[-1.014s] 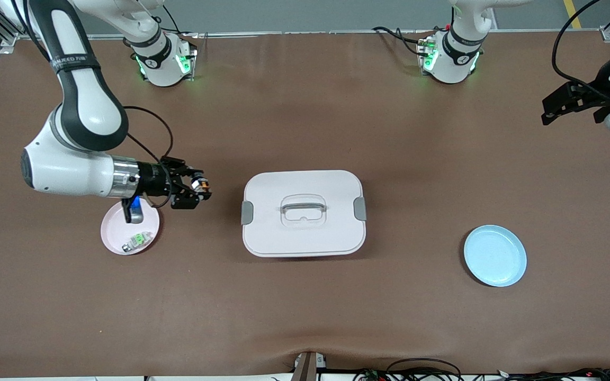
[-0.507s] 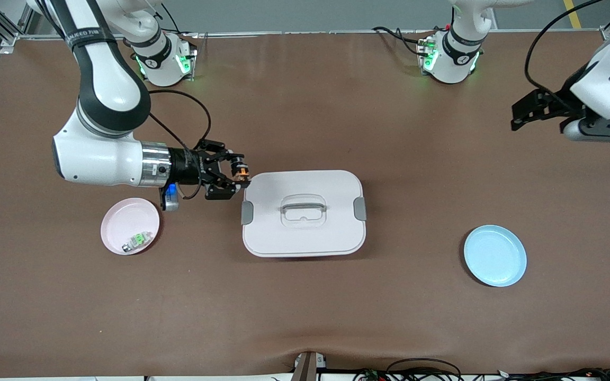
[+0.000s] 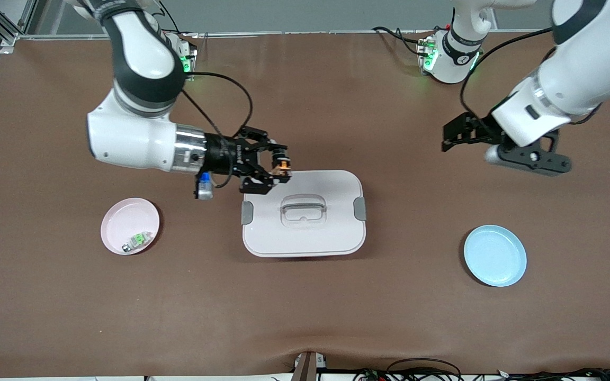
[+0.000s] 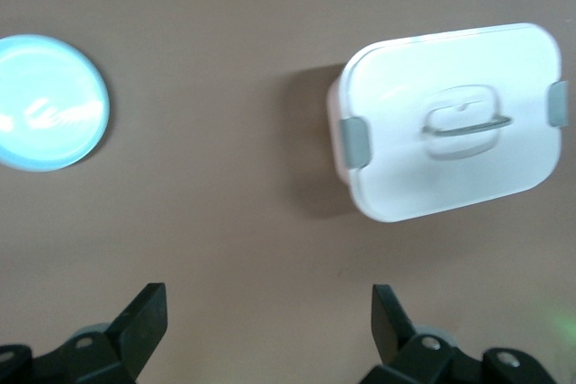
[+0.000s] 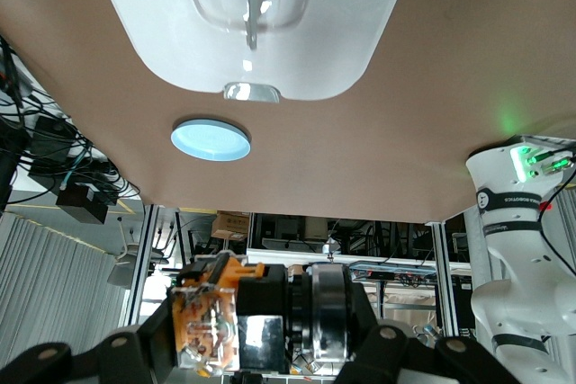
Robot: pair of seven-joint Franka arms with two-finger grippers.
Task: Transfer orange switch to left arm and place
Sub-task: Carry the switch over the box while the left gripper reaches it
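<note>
The right arm reached level over the box's (image 3: 303,212) edge, its tool (image 3: 278,166) clamping the switch (image 3: 282,164); the left tool (image 3: 450,138) hung wide open above the bench (image 3: 305,307).

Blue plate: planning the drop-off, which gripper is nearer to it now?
Left. The left gripper hangs over bare table toward the blue plate's end; the right gripper holds the orange switch at the box's edge.
</note>
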